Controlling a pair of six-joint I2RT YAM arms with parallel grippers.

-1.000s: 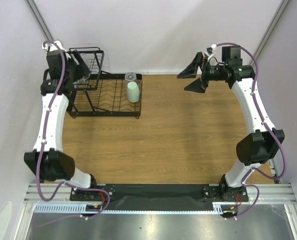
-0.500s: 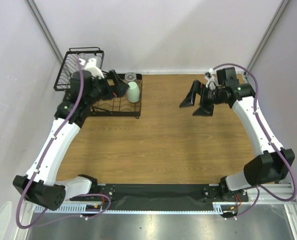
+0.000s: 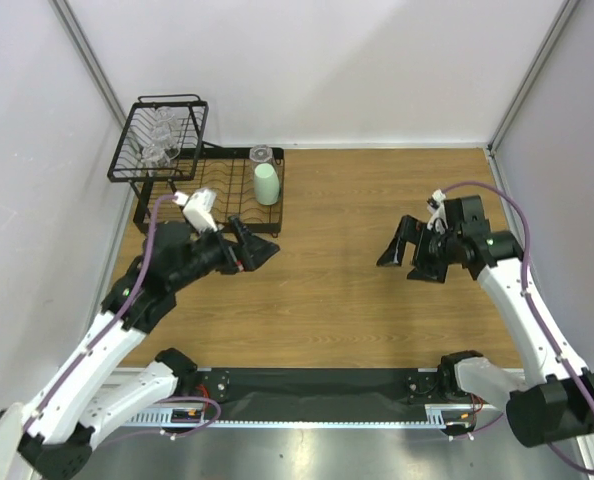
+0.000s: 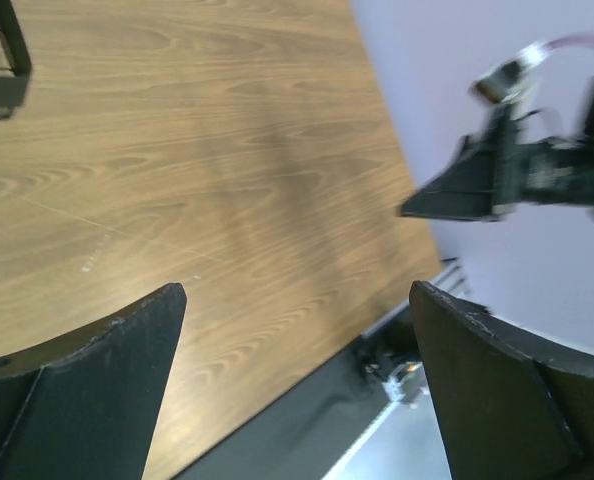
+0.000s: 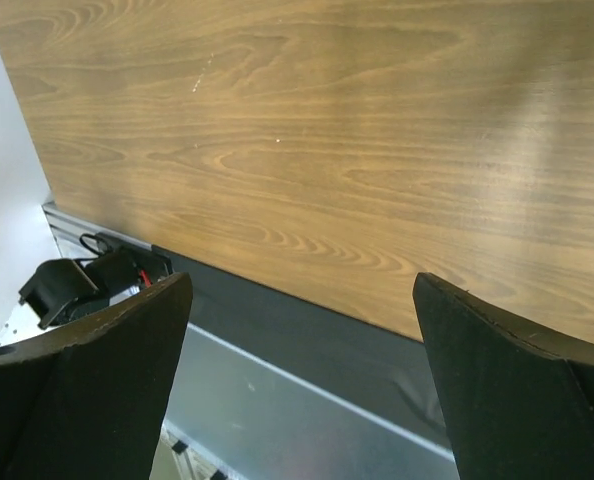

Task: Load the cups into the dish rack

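We log a left arm and right arm: white shells, black joints and bases. Purple cables loop along both. Fingers are black, wedge-shaped, matte.

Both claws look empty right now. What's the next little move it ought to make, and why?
Probably just draw both arms back to rest. The left gripper and right gripper hang open and empty, the mint tumbler stands in the tray of the dish rack, clear cups sit in its raised basket, and no cup shows outside it.
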